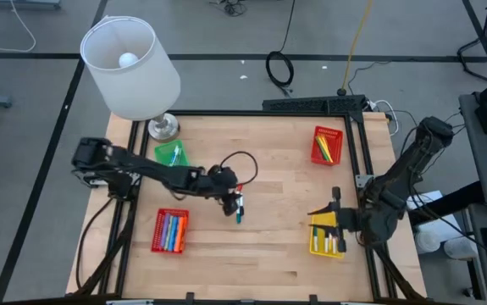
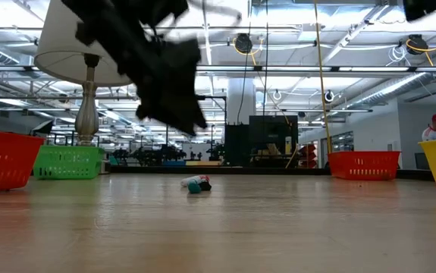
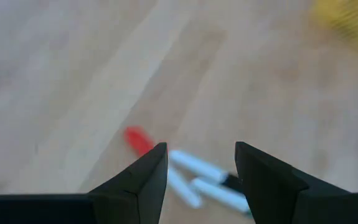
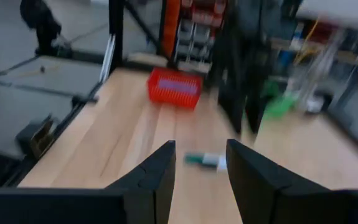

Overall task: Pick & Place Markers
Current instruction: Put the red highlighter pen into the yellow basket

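A small bunch of markers [image 1: 240, 208] lies flat on the wooden table near its middle. In the left wrist view they show white barrels [image 3: 194, 169] and a red cap [image 3: 138, 140]; in the low view they make a low heap [image 2: 196, 184]. My left gripper [image 1: 231, 202] hangs just above them, open and slanting down, its fingertips [image 3: 200, 149] apart with the markers below the gap. My right gripper [image 1: 321, 212] stands open and roughly level [image 4: 200, 146] above the yellow basket [image 1: 326, 239] at the right, holding nothing.
A red basket [image 1: 170, 230] with several markers sits at the near left, and a green basket [image 1: 171, 154] behind it. Another red basket [image 1: 327, 144] with markers stands at the far right. A white lamp [image 1: 131, 66] occupies the far left corner. Bare wood lies between the baskets.
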`<state>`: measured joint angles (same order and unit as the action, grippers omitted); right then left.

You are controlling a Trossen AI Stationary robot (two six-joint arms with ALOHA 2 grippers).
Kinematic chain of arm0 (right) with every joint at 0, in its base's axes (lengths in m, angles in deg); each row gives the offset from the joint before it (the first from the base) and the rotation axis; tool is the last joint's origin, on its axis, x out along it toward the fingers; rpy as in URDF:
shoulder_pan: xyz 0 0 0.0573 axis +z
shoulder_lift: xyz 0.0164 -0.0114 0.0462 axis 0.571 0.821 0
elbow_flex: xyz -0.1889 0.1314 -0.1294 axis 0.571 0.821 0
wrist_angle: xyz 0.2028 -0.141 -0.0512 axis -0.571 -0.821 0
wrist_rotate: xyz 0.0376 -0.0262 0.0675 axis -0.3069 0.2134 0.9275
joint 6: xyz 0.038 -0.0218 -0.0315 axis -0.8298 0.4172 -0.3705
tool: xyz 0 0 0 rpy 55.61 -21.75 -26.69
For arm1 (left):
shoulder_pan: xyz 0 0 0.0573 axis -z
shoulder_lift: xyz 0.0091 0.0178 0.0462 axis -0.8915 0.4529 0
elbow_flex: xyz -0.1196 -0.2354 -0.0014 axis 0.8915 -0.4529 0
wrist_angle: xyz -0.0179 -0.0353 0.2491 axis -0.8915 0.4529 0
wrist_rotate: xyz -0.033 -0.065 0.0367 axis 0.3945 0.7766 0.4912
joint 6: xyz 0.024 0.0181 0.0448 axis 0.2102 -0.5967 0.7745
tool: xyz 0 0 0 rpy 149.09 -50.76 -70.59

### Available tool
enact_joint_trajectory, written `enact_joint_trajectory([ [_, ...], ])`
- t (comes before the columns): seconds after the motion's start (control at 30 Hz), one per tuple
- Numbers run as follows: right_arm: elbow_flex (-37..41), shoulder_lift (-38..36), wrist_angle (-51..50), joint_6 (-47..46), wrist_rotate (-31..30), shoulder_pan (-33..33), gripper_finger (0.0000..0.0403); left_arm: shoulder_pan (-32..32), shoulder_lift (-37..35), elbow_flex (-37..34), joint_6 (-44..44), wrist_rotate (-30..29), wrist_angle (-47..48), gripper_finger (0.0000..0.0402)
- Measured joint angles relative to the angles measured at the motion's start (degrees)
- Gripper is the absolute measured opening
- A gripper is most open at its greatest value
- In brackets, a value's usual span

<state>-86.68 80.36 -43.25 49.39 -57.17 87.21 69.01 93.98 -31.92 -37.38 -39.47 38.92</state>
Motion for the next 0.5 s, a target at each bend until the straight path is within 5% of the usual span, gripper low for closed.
enact_joint_trajectory([
  [0.23,0.0,-0.02,13.38,15.71,0.21,-3.66,0.013,-3.95,8.67,-0.07,-8.76,1.33,0.47,0.0195],
  [0.5,0.0,0.0,13.49,16.06,0.33,-5.52,0.013,-3.77,10.64,0.04,-8.6,3.86,1.33,0.0195],
])
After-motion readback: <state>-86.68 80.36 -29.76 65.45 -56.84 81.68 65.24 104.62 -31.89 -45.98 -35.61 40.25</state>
